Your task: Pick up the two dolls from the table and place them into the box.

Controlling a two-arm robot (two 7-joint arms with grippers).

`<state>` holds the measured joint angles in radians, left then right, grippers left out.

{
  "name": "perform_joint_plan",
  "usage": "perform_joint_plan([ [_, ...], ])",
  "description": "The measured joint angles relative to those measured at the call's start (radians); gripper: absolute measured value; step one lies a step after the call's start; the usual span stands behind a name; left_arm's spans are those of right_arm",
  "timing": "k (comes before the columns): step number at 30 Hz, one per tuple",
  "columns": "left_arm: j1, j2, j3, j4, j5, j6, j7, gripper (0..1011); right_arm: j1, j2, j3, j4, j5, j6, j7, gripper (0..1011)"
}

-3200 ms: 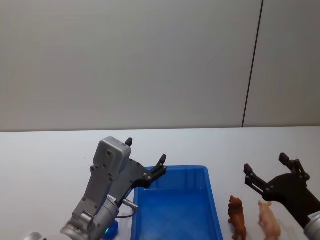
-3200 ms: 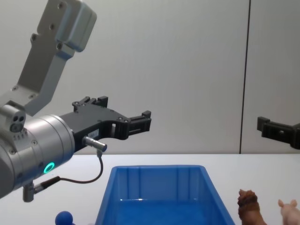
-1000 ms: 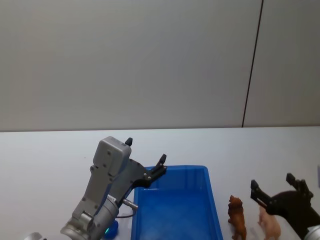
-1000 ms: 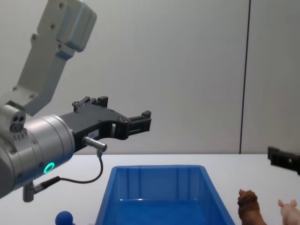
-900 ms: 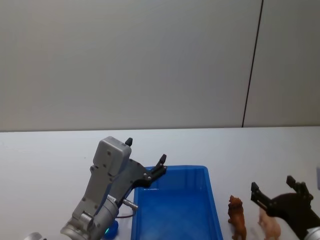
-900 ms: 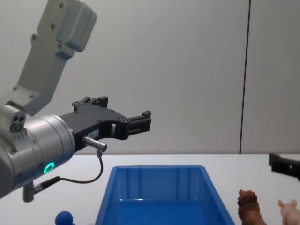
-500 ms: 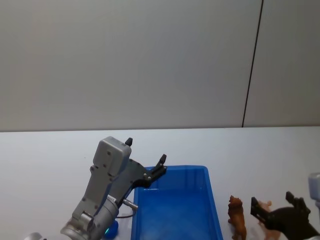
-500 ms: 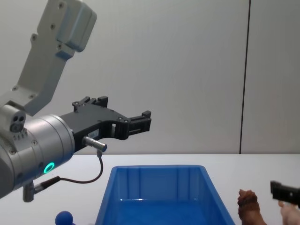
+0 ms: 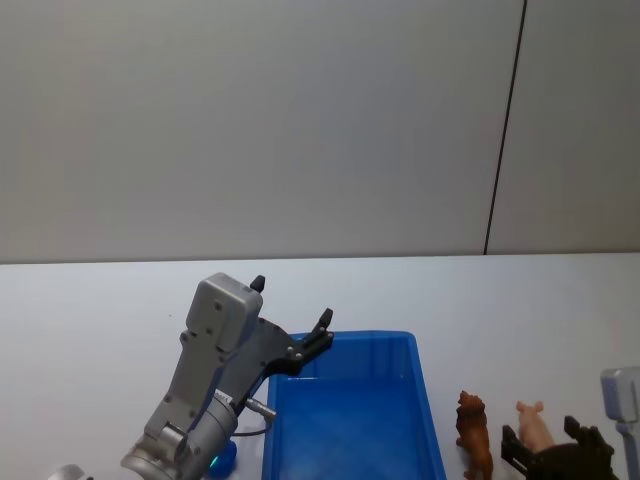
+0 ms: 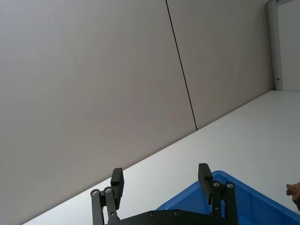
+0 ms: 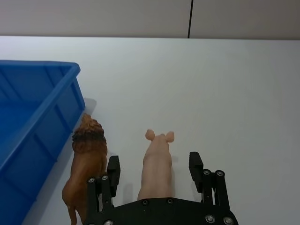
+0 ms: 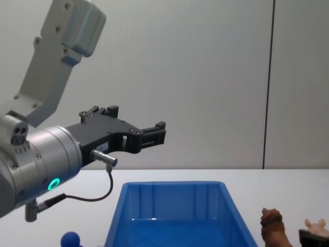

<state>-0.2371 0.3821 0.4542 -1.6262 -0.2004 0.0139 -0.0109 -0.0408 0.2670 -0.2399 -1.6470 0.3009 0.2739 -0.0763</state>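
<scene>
Right gripper wide open, low over table, straddling pig, nothing gripped. Lion just beside, against box. Left gripper open, empty, above box.

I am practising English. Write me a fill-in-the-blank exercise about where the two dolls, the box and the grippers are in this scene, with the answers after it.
1. The right gripper is ___, one finger on each side of the pig doll.
2. The lion doll stands ___ the pig doll and the blue box.
3. The small ball beside the box is ___.
4. The left gripper, open too, hovers by the box and holds ___.
Answers: open; between; blue; nothing.
</scene>
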Motion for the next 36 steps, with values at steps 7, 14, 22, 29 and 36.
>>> perform_joint_plan([
  [7,0.000,0.000,0.000,0.000,0.000,0.000,0.000,1002,-0.006,-0.005,0.001,0.010,0.004,0.030,-0.011,744],
  [14,0.000,0.000,0.000,0.000,0.000,0.000,0.000,1002,-0.009,-0.008,0.001,0.014,0.005,0.044,-0.018,534],
  [22,0.000,0.000,0.000,0.000,0.000,0.000,0.000,1002,-0.010,-0.010,0.002,0.005,-0.016,0.025,-0.018,379],
  [29,0.000,0.000,0.000,0.000,0.000,0.000,0.000,1002,-0.006,-0.011,0.003,-0.022,-0.046,-0.013,-0.008,379],
  [36,0.000,0.000,0.000,0.000,0.000,0.000,0.000,1002,0.010,-0.016,0.003,-0.049,-0.064,-0.050,0.029,379],
])
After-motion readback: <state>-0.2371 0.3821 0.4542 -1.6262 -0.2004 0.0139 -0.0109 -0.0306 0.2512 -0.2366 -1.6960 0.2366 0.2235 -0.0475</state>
